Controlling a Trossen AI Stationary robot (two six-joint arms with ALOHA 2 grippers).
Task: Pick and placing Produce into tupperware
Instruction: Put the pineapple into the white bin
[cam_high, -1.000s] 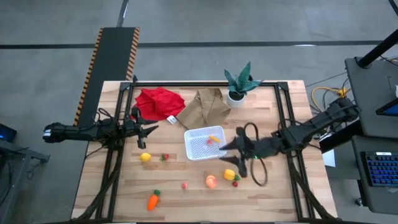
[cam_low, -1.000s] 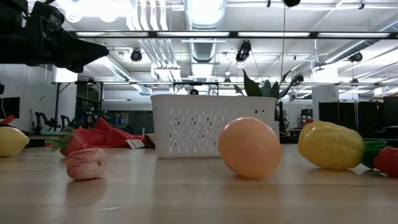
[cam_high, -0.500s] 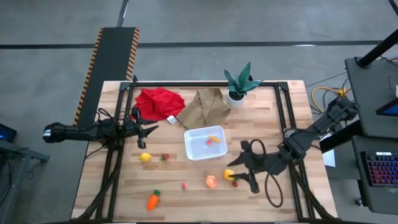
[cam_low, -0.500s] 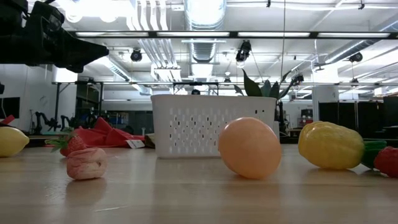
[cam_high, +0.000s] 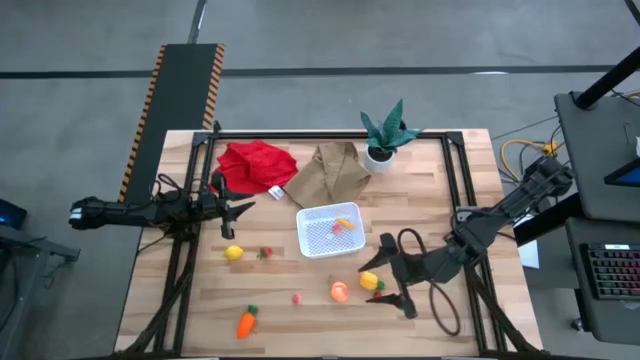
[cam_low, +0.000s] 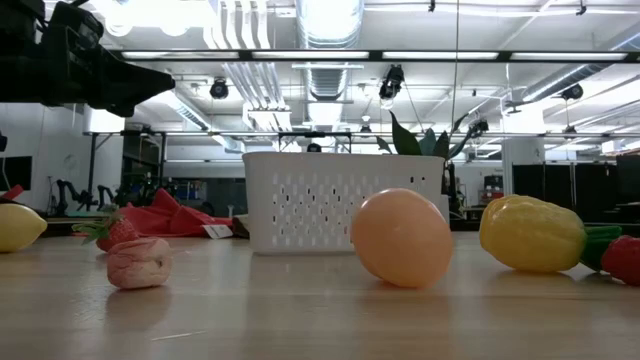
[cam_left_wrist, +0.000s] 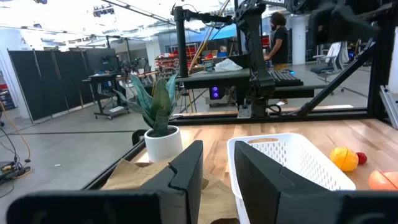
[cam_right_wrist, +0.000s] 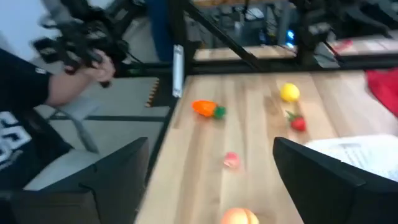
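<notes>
Right end effector (cam_high: 391, 283), fingers apart, has swung from the tupperware (cam_high: 329, 230) to the yellow pepper (cam_high: 369, 281): we're lining up the next pick.

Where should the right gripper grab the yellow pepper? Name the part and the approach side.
Grip the yellow toy pepper across its rounded middle, coming down from above. It lies on its side on the bare wooden table, with the small red berry and the round peach-orange fruit close by, so a sideways approach looks crowded. The open right gripper hangs high above the table.

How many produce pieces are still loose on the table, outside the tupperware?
7: lemon, berry, pink berry, carrot, peach, yellow pepper, red berry beside it. The right end effector may hide more.
</notes>
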